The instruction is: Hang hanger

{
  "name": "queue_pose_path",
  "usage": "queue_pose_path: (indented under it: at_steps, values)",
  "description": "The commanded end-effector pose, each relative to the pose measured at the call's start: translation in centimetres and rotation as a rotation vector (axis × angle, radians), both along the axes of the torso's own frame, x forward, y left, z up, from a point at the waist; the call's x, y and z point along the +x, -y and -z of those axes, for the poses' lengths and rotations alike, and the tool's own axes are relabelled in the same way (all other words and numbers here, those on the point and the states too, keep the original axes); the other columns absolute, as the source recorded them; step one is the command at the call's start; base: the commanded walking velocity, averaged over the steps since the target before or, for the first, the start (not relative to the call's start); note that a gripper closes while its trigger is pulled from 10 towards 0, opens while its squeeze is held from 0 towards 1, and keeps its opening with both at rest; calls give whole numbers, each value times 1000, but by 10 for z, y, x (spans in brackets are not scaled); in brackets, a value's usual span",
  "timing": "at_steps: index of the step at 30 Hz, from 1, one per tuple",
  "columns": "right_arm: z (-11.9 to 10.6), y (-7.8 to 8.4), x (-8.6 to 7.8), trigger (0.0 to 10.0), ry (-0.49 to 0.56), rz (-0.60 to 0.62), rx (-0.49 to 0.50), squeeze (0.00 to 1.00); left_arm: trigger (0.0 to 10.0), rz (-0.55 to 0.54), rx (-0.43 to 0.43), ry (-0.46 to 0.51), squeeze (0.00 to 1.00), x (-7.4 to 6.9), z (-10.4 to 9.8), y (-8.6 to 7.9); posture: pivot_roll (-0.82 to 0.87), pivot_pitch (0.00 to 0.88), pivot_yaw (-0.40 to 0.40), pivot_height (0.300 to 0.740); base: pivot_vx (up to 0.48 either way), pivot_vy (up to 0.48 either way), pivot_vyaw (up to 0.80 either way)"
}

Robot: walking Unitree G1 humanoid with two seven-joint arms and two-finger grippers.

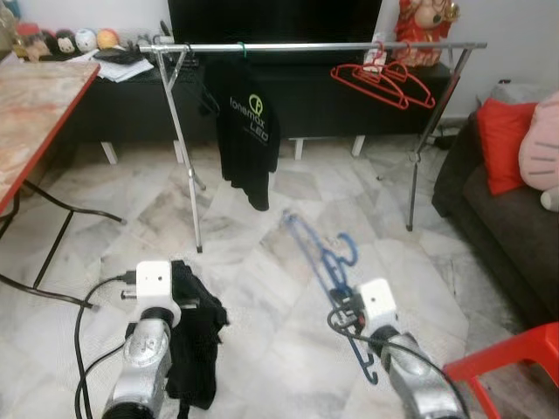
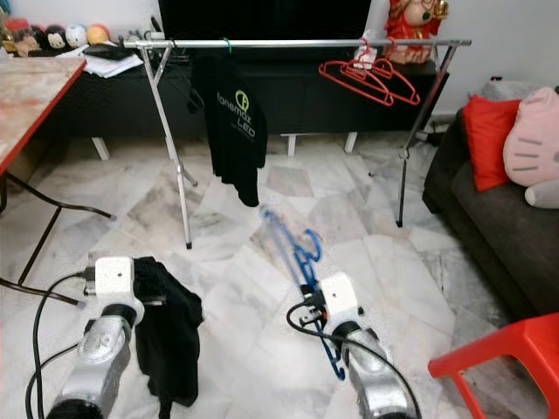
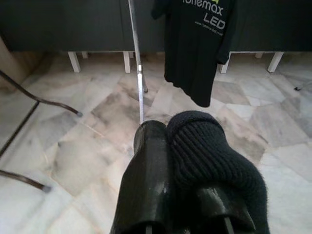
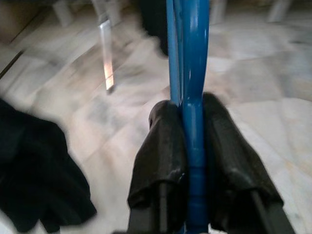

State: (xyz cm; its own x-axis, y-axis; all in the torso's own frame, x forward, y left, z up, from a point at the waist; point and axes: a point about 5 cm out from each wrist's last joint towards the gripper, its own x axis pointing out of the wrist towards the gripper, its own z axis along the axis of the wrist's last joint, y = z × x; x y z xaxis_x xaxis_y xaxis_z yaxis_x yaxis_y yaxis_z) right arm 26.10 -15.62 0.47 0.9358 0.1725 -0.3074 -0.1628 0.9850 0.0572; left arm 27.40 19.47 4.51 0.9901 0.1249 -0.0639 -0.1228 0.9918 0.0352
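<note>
The blue hanger (image 4: 192,73) looks like a light, stiff plastic piece, smooth and probably a little slippery, so a firm pinch on one of its straight bars seems the sensible hold; that is where the right gripper (image 4: 194,114) has it, its jaws closed narrow on the bar with a finger on each side. Being long and held near its middle, it will likely want to swing or twist in the grip, and a thin plastic hook could snap if it is knocked hard against the metal. In the head views the hanger juts forward and up from the right gripper (image 1: 349,301) over the marble floor (image 1: 262,332), its hook curling off to the right side partway along, well short of the clothes rack (image 1: 306,46) ahead. That rail already carries a black T-shirt (image 1: 249,131) with pale lettering and two red hangers (image 1: 384,83) near its right end, with bare rail between them. The left gripper (image 3: 165,131) is clamped on a soft black knitted garment (image 3: 209,156), which droops limply from it (image 1: 196,340) beside the arm.
</note>
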Motion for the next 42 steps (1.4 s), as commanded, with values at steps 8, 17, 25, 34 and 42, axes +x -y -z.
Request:
queue_pose_path:
  at_steps: [8, 17, 25, 34, 42]
  values:
    - [2, -3, -6, 10000, 66, 124, -1, 0, 10000, 7, 9, 51, 0, -2, -13, -2, -53, 0, -55, 740, 0, 0, 0]
    - [10, 3, -10, 10000, 30, 174, -23, 0, 10000, 20, -28, 62, 0, -3, -17, 2, -47, 0, -56, 740, 0, 0, 0]
    - [40, 21, -24, 10000, -165, 207, -82, 0, 10000, 25, -18, 56, 0, 1, -20, 0, -68, 0, -34, 740, 0, 191, 0]
    - [64, 67, -56, 10000, -390, 381, -166, 0, 10000, 28, -15, 51, 0, 3, -21, 1, -55, 0, -33, 740, 0, 344, 0]
    - [89, 85, -105, 10000, -618, 469, -161, 0, 10000, 31, -7, 36, 0, 3, -23, -2, -46, 0, -26, 740, 0, 353, 0]
